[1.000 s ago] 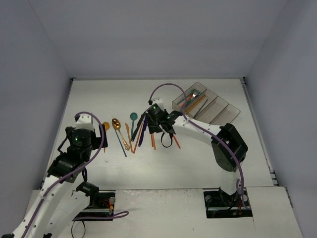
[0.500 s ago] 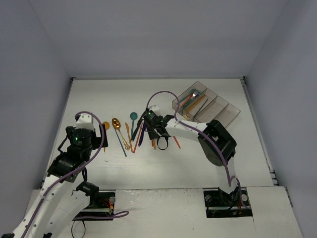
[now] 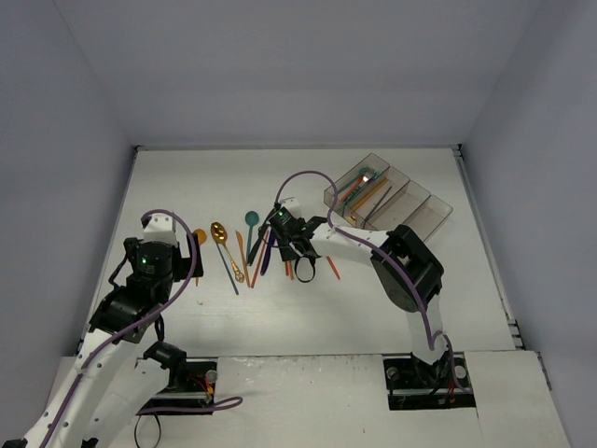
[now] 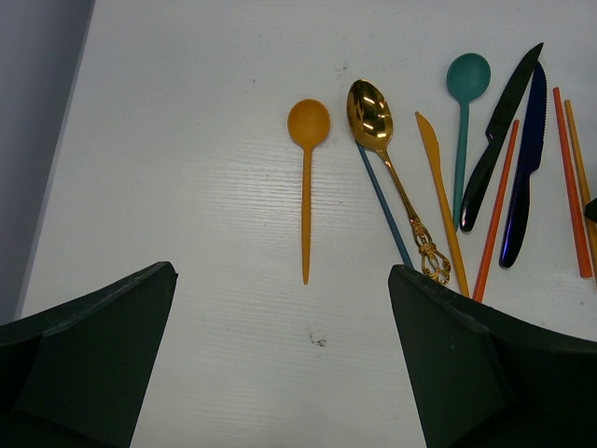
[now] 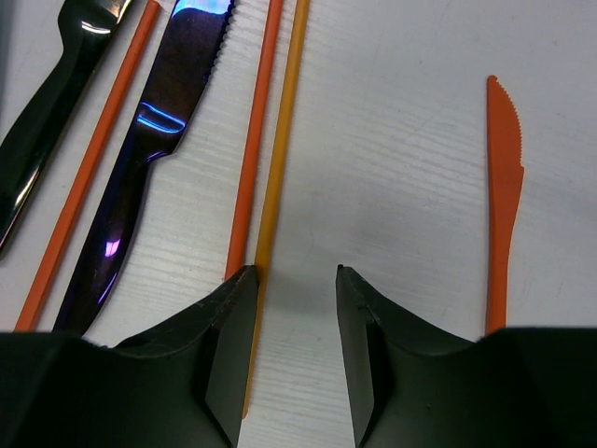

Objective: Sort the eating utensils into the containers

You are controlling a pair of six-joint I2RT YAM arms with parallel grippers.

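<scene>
**Cutlery mostly loose mid-worktop; right fingers down among the sticks**

Worktop (image 3: pixel 308 308): white, faint wood grain, a few dark specks. Both arm bases sit at the near edge.

Left fingers (image 4: pixel 93 364): spread wide, holding nothing, over bare board just short of the orange spoon (image 4: pixel 307 177).

Right fingers (image 5: pixel 359 355): narrow, tips at the surface, bare worktop showing in the gap. An amber stick (image 5: pixel 277 177) runs along the inner face of one finger, and an orange stick (image 5: pixel 250 159) ends at that same tip. Neither looks pinched.

Loose utensils (image 3: pixel 247 247), fanned out left of centre:
- 3 spoons: orange, gold (image 4: pixel 373 117) and teal (image 4: pixel 466 79).
- 4 knives: amber (image 4: pixel 437 187), black (image 4: pixel 499 140) and navy (image 4: pixel 524 177), plus an orange knife (image 5: pixel 504 187) lying apart on the other side of the right fingers.
- 4 thin sticks: 2 orange, 1 amber, and 1 blue (image 4: pixel 382 205) alongside the gold spoon's handle.

Containers (image 3: pixel 410 207): 4 clear smoky bins joined in a row, far right, set at an angle. The bin at the left end holds several pieces, with orange and teal visible, but the count is not readable. Something dark and slim lies in the next one.

Room: plain pale grey-lilac walls on the left, far and right sides.
</scene>
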